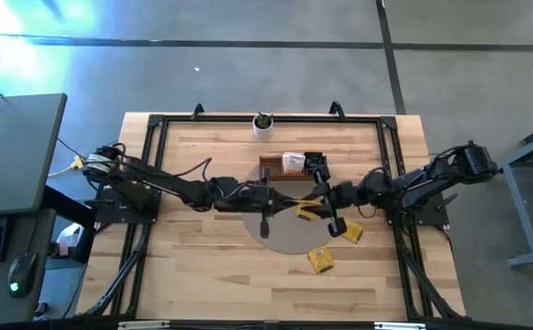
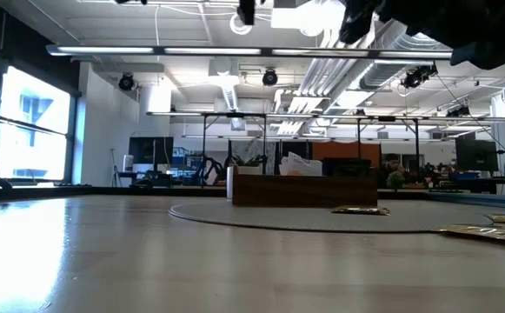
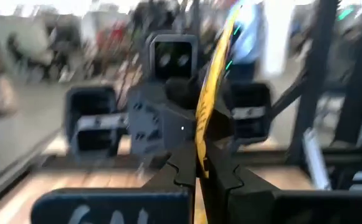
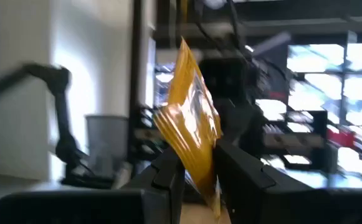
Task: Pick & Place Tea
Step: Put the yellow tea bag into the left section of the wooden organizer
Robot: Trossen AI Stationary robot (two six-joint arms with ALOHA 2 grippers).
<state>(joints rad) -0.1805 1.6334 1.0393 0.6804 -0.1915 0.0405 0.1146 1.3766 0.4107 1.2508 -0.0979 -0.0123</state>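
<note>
— Step in hand?

— Handover, by the look of it. Yellow sachet [image 3: 209, 93] up in the air between the two arms, above the round mat [image 1: 284, 244], clear of the table.

— Left gripper [image 3: 199, 173]?

— Closed tight on the sachet's lower edge.

— Right gripper [image 4: 199, 171]?

— Parted partway, one finger on each side of the same sachet, seemingly not pinching.

— Next move?

— Likely this: draw the right arm straight back without brushing the sachet. Then carry with the left toward the wooden tray [image 1: 273, 165] and lower into a free compartment. Impossible to tell which one from here.

— Left to do?

— Plenty. Three more sachets [image 1: 320, 260] [image 1: 351, 233] lying flat on or near the mat.
</note>
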